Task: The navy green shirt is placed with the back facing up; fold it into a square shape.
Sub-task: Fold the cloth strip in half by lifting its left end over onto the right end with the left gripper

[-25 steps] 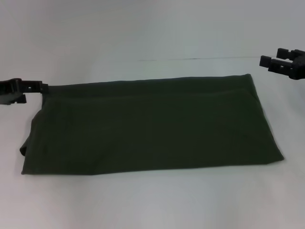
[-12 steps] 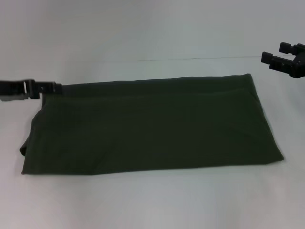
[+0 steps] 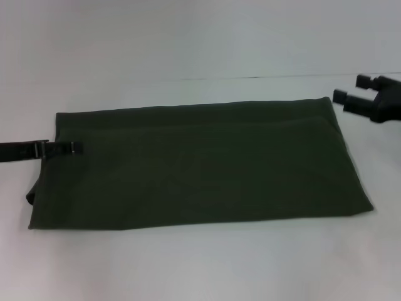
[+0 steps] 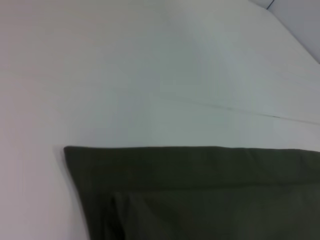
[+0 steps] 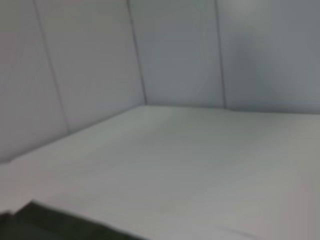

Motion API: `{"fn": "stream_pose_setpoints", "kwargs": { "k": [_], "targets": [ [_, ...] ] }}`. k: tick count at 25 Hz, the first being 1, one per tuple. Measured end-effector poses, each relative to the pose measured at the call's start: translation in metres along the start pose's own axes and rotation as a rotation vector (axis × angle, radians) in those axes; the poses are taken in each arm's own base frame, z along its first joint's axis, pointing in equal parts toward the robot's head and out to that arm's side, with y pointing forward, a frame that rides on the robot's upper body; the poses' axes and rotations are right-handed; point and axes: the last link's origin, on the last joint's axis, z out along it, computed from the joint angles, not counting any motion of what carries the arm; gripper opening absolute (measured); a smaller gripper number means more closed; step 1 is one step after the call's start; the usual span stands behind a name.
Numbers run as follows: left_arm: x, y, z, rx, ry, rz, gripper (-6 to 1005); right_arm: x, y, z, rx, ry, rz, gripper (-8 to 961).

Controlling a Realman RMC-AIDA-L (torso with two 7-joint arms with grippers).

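We see the shirt [image 3: 197, 166] lying on the tabletop [image 3: 200, 263] as a long band, sides folded in. The left gripper [image 3: 74, 148], fingers apart, overlaps its left edge; the right gripper [image 3: 349, 94], fingers apart, hovers off its far right corner. The crosswise folds remain, we judge.

The left gripper [image 3: 74, 148] reaches in level from the left, its slim black fingers spread apart, their tips over the left edge of the dark olive-green folded knit shirt [image 3: 200, 166]. The right gripper [image 3: 352, 94] hovers just off the shirt's far right corner, its two black fingers spread apart.
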Motion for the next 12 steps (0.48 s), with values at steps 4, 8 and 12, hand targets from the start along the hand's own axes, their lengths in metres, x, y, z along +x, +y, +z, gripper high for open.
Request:
{"fn": "stream_pose_setpoints", "kwargs": {
  "k": [4, 8, 12],
  "targets": [
    [-0.005, 0.000, 0.001, -0.005, 0.002, 0.013, 880, 0.012, 0.012, 0.000, -0.097, 0.072, -0.088, 777],
    [-0.006, 0.002, 0.001, -0.018, -0.002, 0.041, 879, 0.014, 0.024, -0.012, -0.233, 0.101, -0.145, 777],
    [-0.003, 0.002, 0.001, -0.010, 0.002, 0.062, 879, 0.015, 0.035, -0.027, -0.340, 0.079, -0.190, 777]
  ]
}}
